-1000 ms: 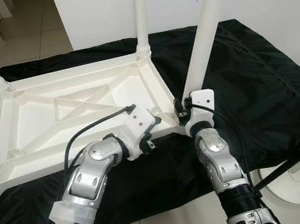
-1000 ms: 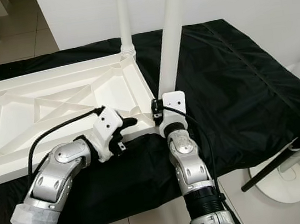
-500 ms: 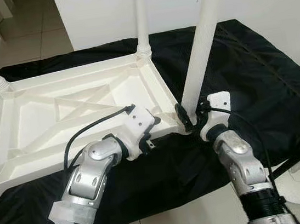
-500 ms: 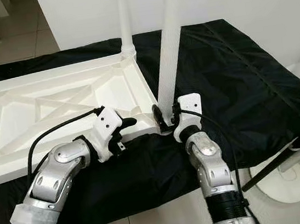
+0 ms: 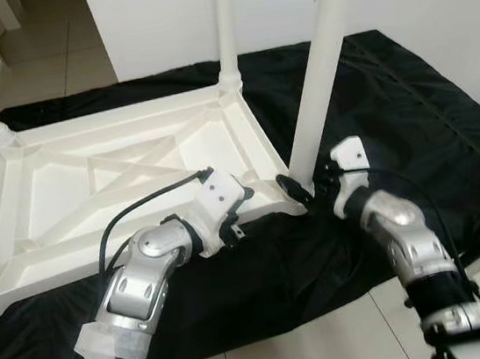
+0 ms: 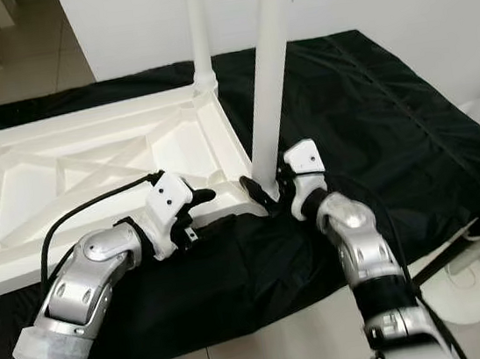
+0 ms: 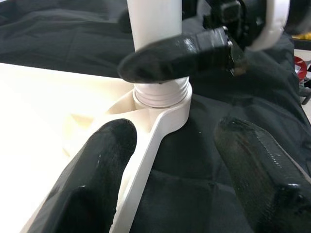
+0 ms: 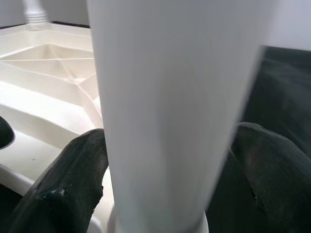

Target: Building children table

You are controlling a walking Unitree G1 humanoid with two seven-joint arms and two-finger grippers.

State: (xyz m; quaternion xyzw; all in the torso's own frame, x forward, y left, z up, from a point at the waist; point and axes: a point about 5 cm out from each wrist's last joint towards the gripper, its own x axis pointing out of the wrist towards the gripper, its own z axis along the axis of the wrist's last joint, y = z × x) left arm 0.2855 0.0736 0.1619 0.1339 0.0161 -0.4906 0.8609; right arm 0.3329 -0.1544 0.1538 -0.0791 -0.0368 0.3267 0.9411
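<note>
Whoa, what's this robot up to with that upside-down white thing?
It is putting together a small white table that lies upside down on a black cloth. The right gripper has its fingers around the base of the near corner leg, which stands upright in its threaded socket. The left gripper rests open on the table's rim beside that corner. Other legs are already standing in their corners.

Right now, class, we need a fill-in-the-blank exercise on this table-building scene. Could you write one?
1. The white table top lies upside down on a ____ cloth.
2. The right pincer grips the near-corner ____.
3. The left pincer straddles the table's ____, fingers open.

Missing words: black; leg; corner
</note>
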